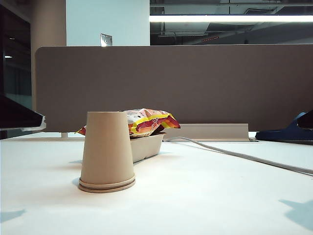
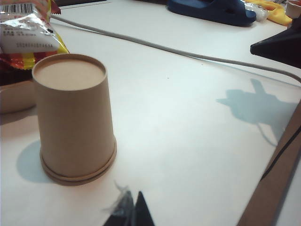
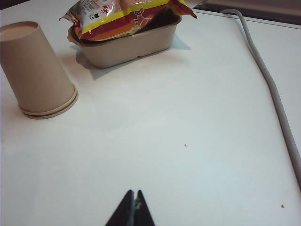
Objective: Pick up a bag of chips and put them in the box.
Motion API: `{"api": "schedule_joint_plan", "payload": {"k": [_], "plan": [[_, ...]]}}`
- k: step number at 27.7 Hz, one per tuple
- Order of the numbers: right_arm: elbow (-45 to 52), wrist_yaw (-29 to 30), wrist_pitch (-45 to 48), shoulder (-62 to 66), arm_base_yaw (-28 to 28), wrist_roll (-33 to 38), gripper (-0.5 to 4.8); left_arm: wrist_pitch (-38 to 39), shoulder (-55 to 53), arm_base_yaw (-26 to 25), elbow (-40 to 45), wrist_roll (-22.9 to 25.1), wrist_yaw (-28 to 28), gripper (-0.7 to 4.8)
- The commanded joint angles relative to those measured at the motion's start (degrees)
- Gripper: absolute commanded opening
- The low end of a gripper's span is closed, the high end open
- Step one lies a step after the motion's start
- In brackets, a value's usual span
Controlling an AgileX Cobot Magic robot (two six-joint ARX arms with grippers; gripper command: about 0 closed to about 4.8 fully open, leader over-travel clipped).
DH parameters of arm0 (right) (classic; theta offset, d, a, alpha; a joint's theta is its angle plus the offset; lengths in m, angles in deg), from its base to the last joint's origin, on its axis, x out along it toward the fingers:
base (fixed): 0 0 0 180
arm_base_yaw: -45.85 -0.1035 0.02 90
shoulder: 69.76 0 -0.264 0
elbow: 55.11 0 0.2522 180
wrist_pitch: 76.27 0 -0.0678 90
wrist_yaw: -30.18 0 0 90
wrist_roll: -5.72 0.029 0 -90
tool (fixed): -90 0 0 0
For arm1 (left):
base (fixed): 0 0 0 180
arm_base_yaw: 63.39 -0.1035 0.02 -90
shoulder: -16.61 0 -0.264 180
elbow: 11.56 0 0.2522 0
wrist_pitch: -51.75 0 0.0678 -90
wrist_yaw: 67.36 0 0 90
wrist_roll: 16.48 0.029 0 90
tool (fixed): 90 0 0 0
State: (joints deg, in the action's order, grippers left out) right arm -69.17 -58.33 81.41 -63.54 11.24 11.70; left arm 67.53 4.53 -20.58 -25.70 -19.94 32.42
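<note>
Judging from how things lay, the placing looked done: the step in hand was prob. to keep both arms pulled back w/o disturbing anything. Nearest the cameras, the left gripper (image 2: 133,212) was seen closed on nothing, tips together, low over the tabletop (image 2: 188,141) just short of the upside-down paper cup (image 2: 73,117). The right gripper (image 3: 132,209) was likewise closed and empty, well apart from everything, over bare tabletop. Any retreat was best made up and away, since the cup stood close in front of the left gripper and could be tipped by a careless sweep.

Further back, the box (image 3: 129,44) was seen just behind the cup, apart from it. The bag of chips (image 3: 124,14) lay in the box, puffy, overhanging the rim at both ends; it appeared seated but not fully sunk, so a nudge could slide it out.

Beyond, a grey cable (image 3: 270,84) was run across the tabletop on the right side, clear of the box. A dark blue object (image 1: 288,132) sat at the far right edge; a brown partition (image 1: 195,83) closed off the back.
</note>
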Motion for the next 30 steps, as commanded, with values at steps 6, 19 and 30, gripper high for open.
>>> {"api": "schedule_joint_plan", "payload": {"k": [6,19,30], "plan": [[-0.1,-0.1,0.8,0.0,0.0,0.2,-0.01,0.5,0.0,0.0,-0.1,0.0,-0.1,0.18],[-0.1,-0.1,1.1,0.0,0.1,0.2,-0.01,1.0,3.9,0.0,-0.1,0.0,-0.1,0.18],[-0.1,-0.1,1.5,-0.5,8.1,0.2,-0.01,1.0,8.2,-12.6,-0.1,0.0,0.7,0.18]]}}
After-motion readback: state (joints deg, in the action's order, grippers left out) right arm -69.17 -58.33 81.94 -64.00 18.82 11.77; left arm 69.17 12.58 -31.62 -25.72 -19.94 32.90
